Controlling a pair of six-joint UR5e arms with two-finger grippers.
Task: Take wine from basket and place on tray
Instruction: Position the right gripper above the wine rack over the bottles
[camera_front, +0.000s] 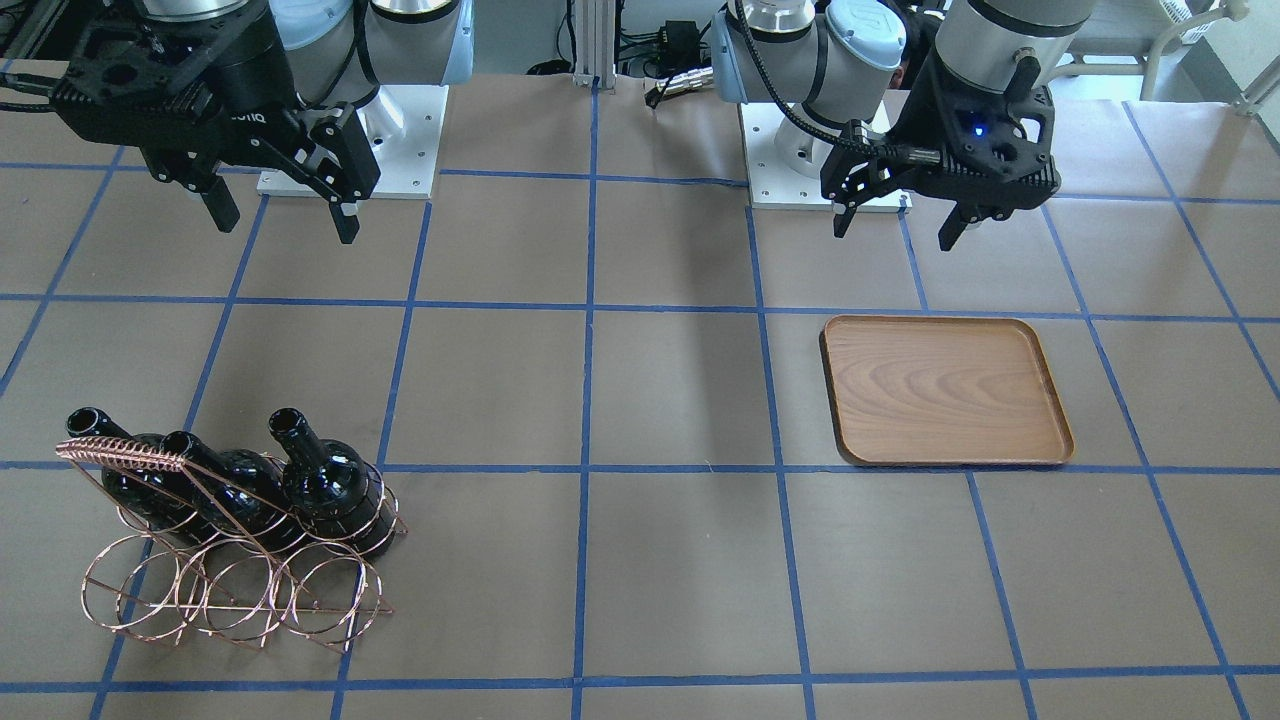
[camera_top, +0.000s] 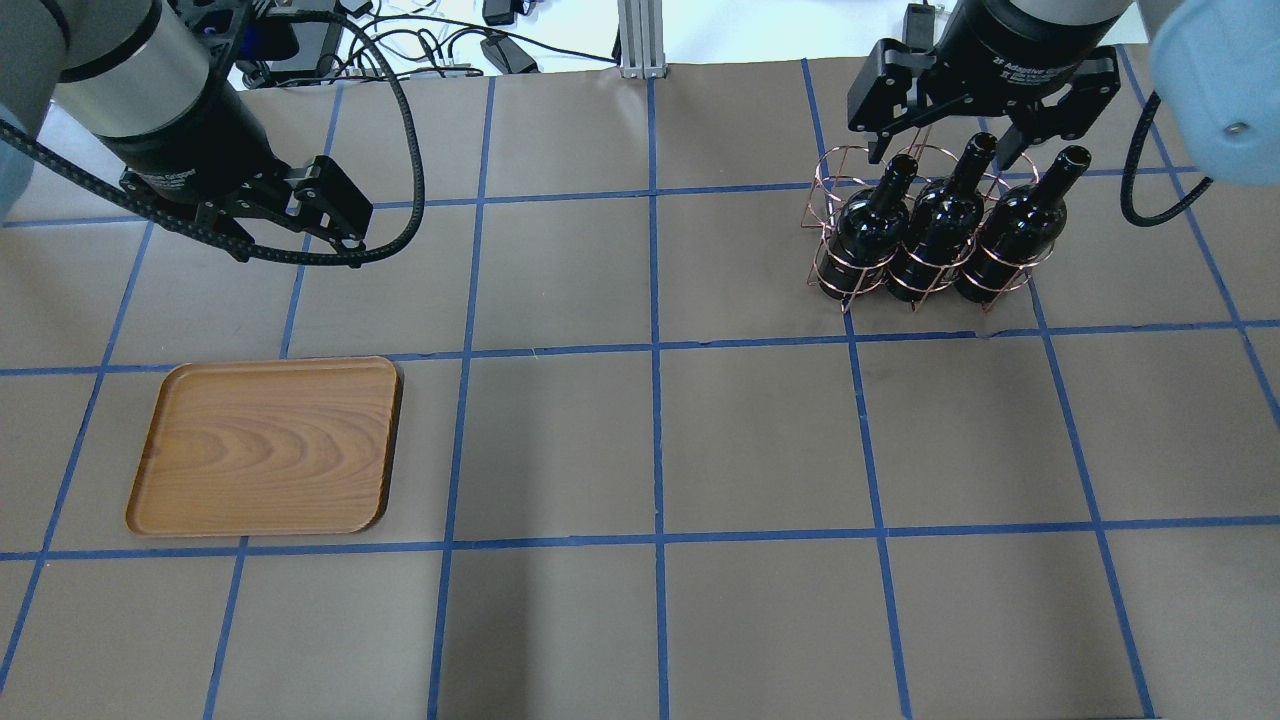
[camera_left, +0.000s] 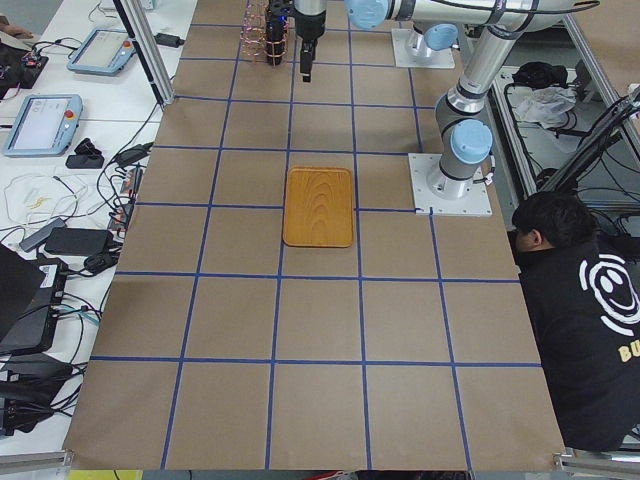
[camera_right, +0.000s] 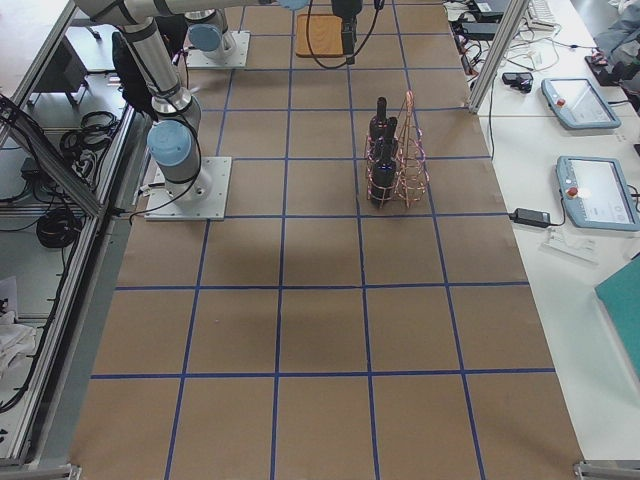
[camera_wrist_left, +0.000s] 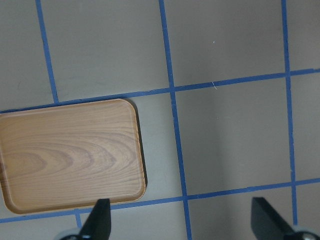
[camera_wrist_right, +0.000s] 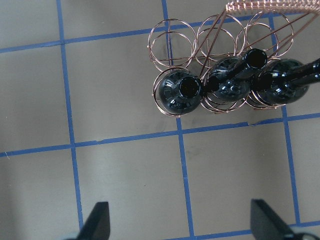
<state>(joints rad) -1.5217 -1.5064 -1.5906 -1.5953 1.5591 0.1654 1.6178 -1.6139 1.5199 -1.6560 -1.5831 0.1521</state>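
Wine bottles (camera_top: 935, 245), three alike in dark glass, stand upright side by side in the basket (camera_front: 240, 600). They fill the row of rings nearer the robot, and the outer row holds nothing. None is on the tray (camera_top: 265, 445), which lies bare and well apart on the robot's left side. The right gripper (camera_front: 285, 222) hangs high on the robot's side of the basket, not yet over the necks, with its fingers spread wide and nothing between them, so the step in hand looks like the approach for a first pick. The end bottle (camera_top: 865, 235), farthest from the coiled handle (camera_front: 125, 455), seems the sensible choice: the right wrist camera looks almost straight down its mouth, and only one neighbour crowds it. I would centre over it, descend with the fingers straddling the neck below the lip, and close firmly, since the glass is glossy. The lift should go straight up until the base clears its ring, or the light wire frame may drag along and topple the others. The left gripper (camera_front: 895, 232), likewise spread and empty, hangs beside the tray's end that faces the basket, handy if the carry needs a hand-over. Underneath is a table (camera_top: 650, 450) covered in brown paper with a blue tape grid. Around it are an operator (camera_left: 570, 300) in a black shirt, teach pendants (camera_right: 590, 190) on side benches, and loose cables (camera_left: 125, 190).
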